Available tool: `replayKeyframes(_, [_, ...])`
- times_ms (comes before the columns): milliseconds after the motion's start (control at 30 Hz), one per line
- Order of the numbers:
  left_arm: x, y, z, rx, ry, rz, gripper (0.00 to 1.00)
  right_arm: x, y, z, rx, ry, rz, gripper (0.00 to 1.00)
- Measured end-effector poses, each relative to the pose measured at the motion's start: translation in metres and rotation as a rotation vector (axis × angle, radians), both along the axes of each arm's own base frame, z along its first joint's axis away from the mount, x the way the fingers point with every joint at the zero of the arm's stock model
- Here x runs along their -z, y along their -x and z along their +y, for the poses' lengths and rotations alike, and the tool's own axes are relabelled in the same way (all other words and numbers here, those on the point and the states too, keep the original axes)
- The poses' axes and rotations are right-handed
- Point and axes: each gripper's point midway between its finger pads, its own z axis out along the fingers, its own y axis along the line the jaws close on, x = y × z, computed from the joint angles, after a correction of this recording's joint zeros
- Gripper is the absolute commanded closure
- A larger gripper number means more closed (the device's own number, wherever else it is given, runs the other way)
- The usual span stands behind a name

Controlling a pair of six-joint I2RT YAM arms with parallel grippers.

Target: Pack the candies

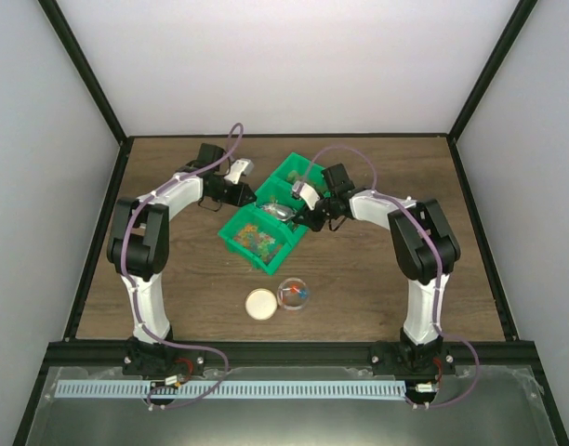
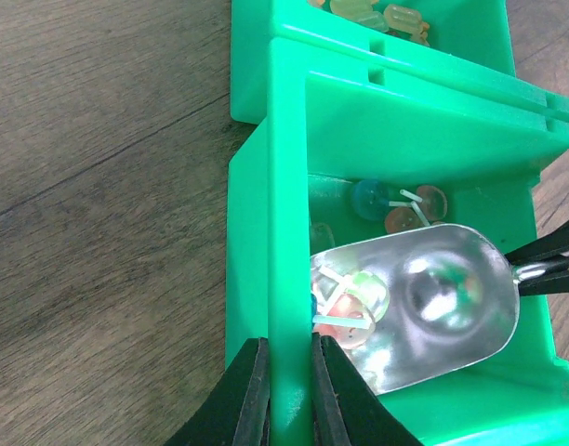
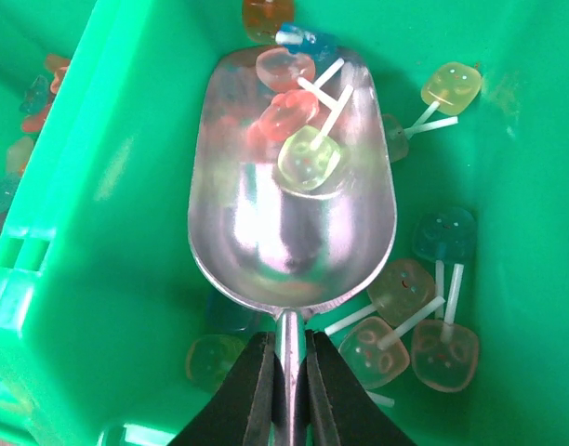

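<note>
The metal scoop (image 3: 294, 242) lies bowl-up in one compartment of the green bin (image 3: 80, 232), walls close around it; the candies (image 3: 310, 156) sit partly in its front end, partly loose on the bin floor alongside. A clear jar (image 1: 282, 293) and tan lid (image 1: 261, 304) stand side by side nearer the bases, just a little apart from the bin. I see my left gripper (image 2: 289, 348) pinching the bin's side wall and my right gripper (image 3: 284, 346) clamped on the scoop's handle, both arms bent inward.
</note>
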Motion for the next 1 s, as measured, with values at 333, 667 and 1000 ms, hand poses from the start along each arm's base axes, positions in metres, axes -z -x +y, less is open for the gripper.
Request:
replayKeyframes(333, [0.0003,0.0004,0.0001,0.007,-0.008,0.005,0.96,-0.0012,0.0004,-0.0035,-0.012,-0.007,-0.003,0.99])
replayKeyframes(667, [0.0002,-0.0019,0.0012,0.020,-0.024,0.008,0.96,0.0020,-0.0059,0.0013,-0.027,0.006,-0.010,0.99])
replayKeyframes(1000, [0.0004,-0.0026,0.0021,0.030,-0.020,0.012,0.95,0.0002,-0.0050,-0.0041,-0.014,-0.010,-0.041,0.99])
